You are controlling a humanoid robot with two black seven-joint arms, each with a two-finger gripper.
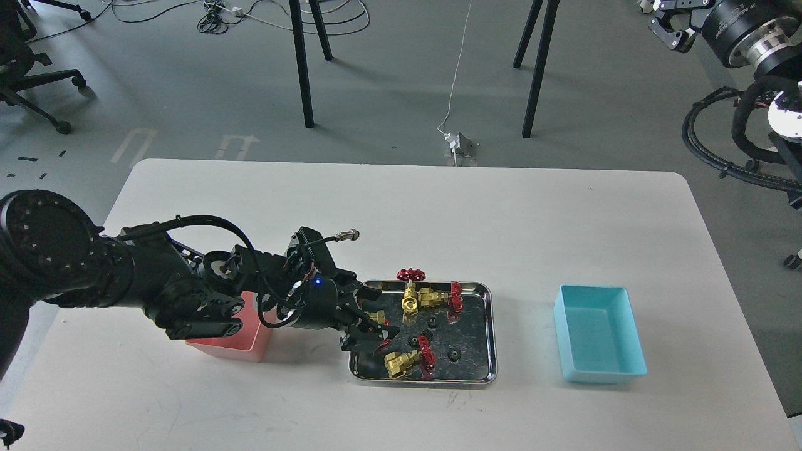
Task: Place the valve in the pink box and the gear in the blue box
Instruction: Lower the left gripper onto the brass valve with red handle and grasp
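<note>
Smooth white table (250, 200) with rounded corners. Shiny rectangular steel tray (490, 326) at centre, mirror-like floor, holding brass-gold valves with red round handwheels (410, 289) and tiny black toothed gears (454, 355). Salmon-pink plastic bin (241, 346) left of tray, partly hidden under black left arm. Light-blue plastic bin (598, 341) with slanted walls, well to the right. Left hand (369, 326) reaching over tray's left edge, fingers spread around a brass valve (378, 317); contact unclear. Right hand at top right corner; cannot tell finger state.
</note>
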